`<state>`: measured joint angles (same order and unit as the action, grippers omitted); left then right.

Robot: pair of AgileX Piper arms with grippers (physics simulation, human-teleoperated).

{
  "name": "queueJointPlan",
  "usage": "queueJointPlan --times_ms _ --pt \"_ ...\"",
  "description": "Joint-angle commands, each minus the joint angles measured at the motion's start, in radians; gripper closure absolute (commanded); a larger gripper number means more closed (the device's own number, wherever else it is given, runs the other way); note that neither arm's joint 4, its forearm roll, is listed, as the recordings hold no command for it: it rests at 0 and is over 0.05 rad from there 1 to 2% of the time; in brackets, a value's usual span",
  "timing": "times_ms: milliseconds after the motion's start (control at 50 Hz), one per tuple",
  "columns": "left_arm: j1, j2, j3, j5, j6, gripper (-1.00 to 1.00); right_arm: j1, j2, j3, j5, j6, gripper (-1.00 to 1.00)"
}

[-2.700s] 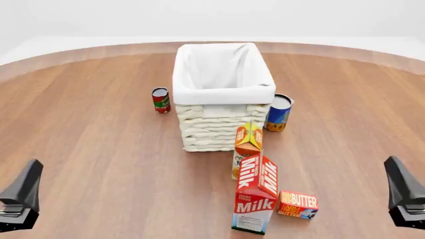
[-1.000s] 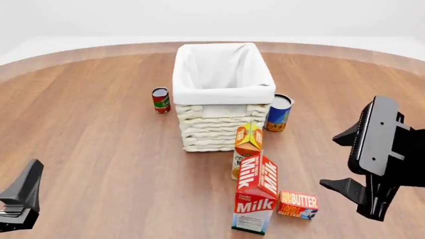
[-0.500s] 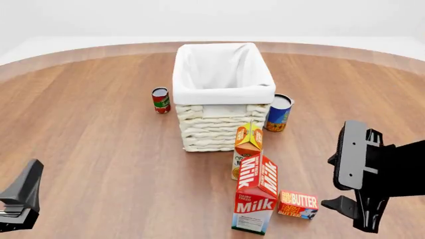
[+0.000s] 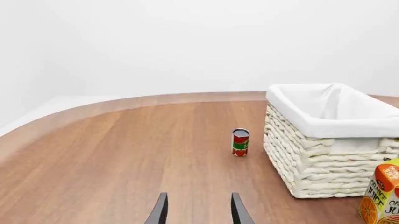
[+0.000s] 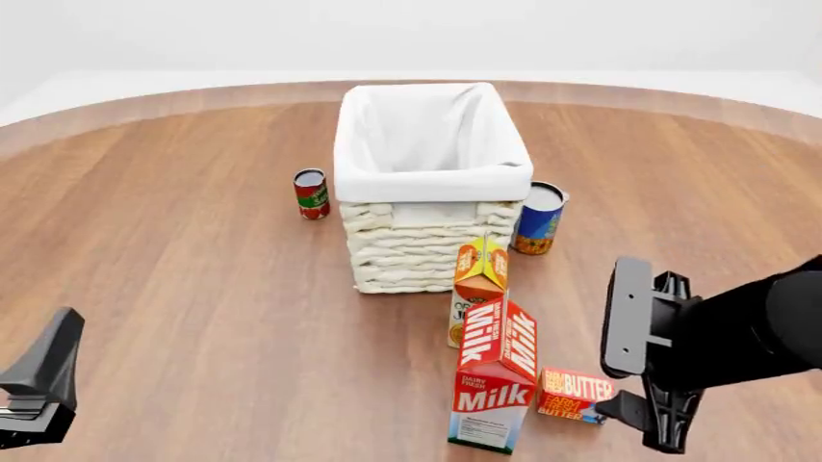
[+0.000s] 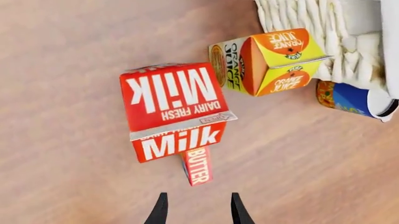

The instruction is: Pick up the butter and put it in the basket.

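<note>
The butter (image 5: 575, 395) is a small red and orange box on the table, just right of the milk carton. In the right wrist view the butter (image 6: 197, 165) lies edge-on just ahead of my fingertips. My right gripper (image 5: 638, 416) is open and empty, low over the table right beside the butter; it also shows in the right wrist view (image 6: 197, 211). The cream wicker basket (image 5: 432, 180) with white lining stands at the table's middle, beyond the cartons. My left gripper (image 5: 38, 385) is open and empty at the near left, far from the butter; its fingertips show in the left wrist view (image 4: 195, 212).
A tall red-and-white milk carton (image 5: 495, 385) stands touching the butter's left side. An orange juice carton (image 5: 478, 284) stands between it and the basket. A red can (image 5: 310, 192) is left of the basket, a blue can (image 5: 540, 217) right of it.
</note>
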<state>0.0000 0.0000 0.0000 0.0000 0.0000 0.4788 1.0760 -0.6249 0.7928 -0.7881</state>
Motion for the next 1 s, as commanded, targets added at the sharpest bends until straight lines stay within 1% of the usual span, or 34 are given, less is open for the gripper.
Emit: queueJointPlan --times_ms 20,140,200,300,400,460,560,620,680,820,1000 --pt "0.0 0.0 0.0 0.0 0.0 -1.0 0.0 0.048 0.029 -0.043 0.007 -1.0" --pt "0.0 0.0 0.0 0.0 0.0 -1.0 -0.022 0.063 0.049 -0.059 -0.004 -1.0" --pt "0.0 0.0 0.0 0.0 0.0 -1.0 -0.048 0.074 0.07 -0.078 -0.023 -1.0" --pt "0.0 0.0 0.0 0.0 0.0 -1.0 -0.056 0.083 0.08 -0.09 -0.026 -1.0" --pt "0.0 0.0 0.0 0.0 0.0 -1.0 -0.083 0.093 0.091 -0.106 -0.051 -1.0" --pt "0.0 0.0 0.0 0.0 0.0 -1.0 -0.085 0.097 0.094 -0.108 -0.049 -1.0" --pt "0.0 0.0 0.0 0.0 0.0 -1.0 -0.12 0.106 0.102 -0.121 -0.075 -1.0" --pt "0.0 0.0 0.0 0.0 0.0 -1.0 -0.129 0.11 0.099 -0.122 -0.075 -1.0" --pt "0.0 0.0 0.0 0.0 0.0 -1.0 -0.163 0.116 0.099 -0.131 -0.096 -1.0" --pt "0.0 0.0 0.0 0.0 0.0 -1.0 -0.173 0.132 0.103 -0.15 -0.099 -1.0" --pt "0.0 0.0 0.0 0.0 0.0 -1.0 -0.161 0.16 0.114 -0.185 -0.084 -1.0"
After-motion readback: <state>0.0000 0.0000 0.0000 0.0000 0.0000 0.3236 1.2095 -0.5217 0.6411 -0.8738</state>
